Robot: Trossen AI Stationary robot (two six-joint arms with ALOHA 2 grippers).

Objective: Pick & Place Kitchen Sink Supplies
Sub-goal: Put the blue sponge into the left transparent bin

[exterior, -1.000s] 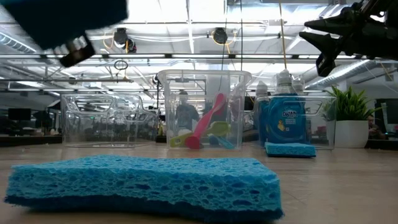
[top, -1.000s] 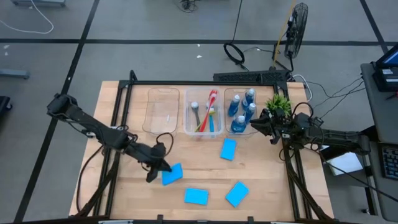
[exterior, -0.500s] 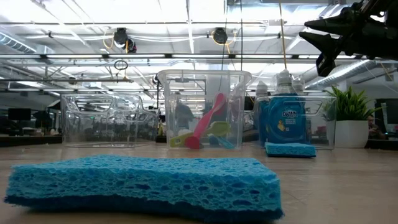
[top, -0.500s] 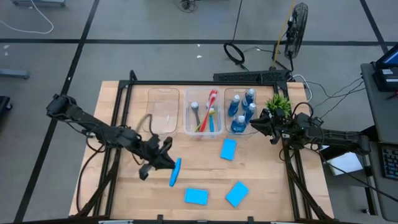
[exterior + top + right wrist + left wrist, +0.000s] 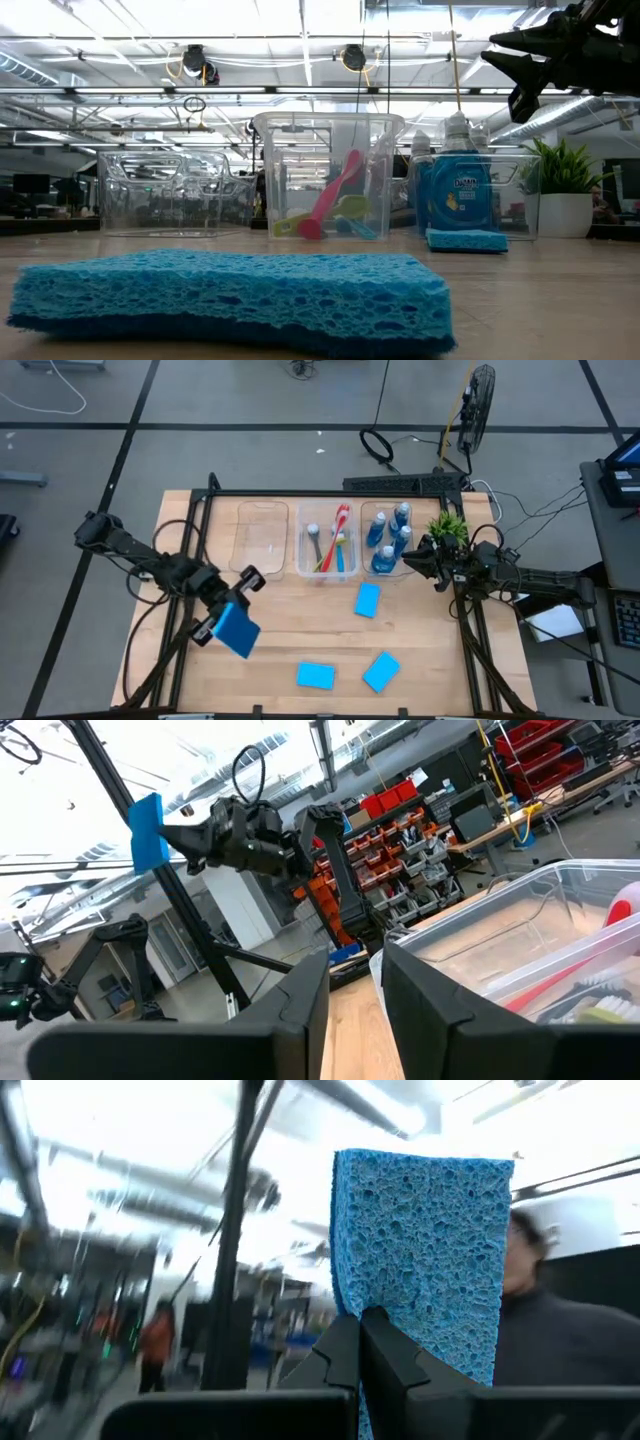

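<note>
Clear plastic bins: we see the left bin empty, brushes in the middle, small blue bottles at right. The left tool pinches a flat blue sponge; the right tool stands partly spread.

Free room: bare desk lies open between the row of bins and the loose sponges.

Obstacles along the far side: left bin, middle bin with brushes standing up, right bin with bottles, potted plant just beside it.

Right gripper hangs close to the right bin and plant, crowding that corner.

Loose sponges: one near the bins, two toward the near edge.

Left gripper with its sponge is raised over the left part of the desk.
</note>
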